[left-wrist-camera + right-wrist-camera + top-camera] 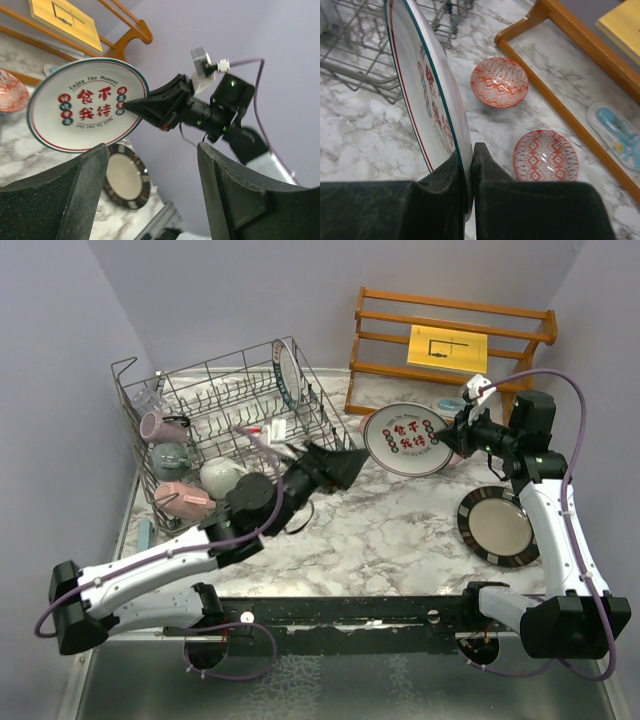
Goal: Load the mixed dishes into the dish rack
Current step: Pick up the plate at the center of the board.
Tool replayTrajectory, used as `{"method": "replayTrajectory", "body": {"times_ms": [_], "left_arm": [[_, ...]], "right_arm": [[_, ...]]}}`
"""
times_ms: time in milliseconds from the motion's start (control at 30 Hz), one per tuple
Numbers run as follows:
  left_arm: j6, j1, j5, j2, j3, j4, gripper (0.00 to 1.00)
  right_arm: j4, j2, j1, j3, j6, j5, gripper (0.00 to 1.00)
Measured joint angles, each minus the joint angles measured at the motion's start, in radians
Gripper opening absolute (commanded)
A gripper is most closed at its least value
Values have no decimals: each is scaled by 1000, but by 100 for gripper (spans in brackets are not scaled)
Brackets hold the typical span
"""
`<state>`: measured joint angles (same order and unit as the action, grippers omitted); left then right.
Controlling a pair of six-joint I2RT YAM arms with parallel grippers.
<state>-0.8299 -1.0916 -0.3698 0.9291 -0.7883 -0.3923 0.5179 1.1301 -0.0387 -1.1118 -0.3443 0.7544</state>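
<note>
My right gripper is shut on the rim of the blue-rimmed lettered plate, holding it tilted above the table; the wrist view shows the plate edge-on, pinched between both fingers. My left gripper stands open and empty just right of the dish rack, facing that plate. The rack holds a mauve mug, a grey mug, a pink mug, a white mug and an upright plate. The dark-rimmed beige plate lies flat at the right. Two red-patterned bowls sit on the marble.
An orange-brown wooden shelf with a yellow card stands at the back right, the bowls close in front of it. A flat light-blue-and-white item lies under the shelf. The rack's wire corner is near the held plate.
</note>
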Motion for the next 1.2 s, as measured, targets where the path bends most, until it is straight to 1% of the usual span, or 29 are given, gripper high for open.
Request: {"method": "replayTrajectory", "body": {"times_ms": [67,133,233,300,433,567,667,867,1000,1200], "left_arm": [[-87,2,-25,109,-130,81,74],[-174,3,-57,224,-303,198,77],[-280,5,-92,385,-568,365,84],[-338,7,-105,476,-709,459,85],[-428,18,-121,615,-887,592,85],[-464,34,-126,773,-1054,658,85],[-477,50,-127,870,-1157,681,85],[-491,88,-129,964,-1281,710,85],[-497,111,-132,990,-1312,708,85],[-500,129,-133,1015,-1312,718,85]], "right_arm": [[-27,0,-1,0,10,-50,1],[-50,-1,-1,0,20,-97,1],[-72,-15,-1,0,29,-151,1],[-86,-38,-1,3,31,-179,1],[-119,-89,-1,17,31,-212,1],[-154,-117,-1,37,31,-230,1],[-176,-123,-1,59,27,-235,1],[-188,-125,3,91,-13,-243,1],[-209,-125,16,91,-55,-245,1],[-244,-121,74,91,-133,-315,1]]}}
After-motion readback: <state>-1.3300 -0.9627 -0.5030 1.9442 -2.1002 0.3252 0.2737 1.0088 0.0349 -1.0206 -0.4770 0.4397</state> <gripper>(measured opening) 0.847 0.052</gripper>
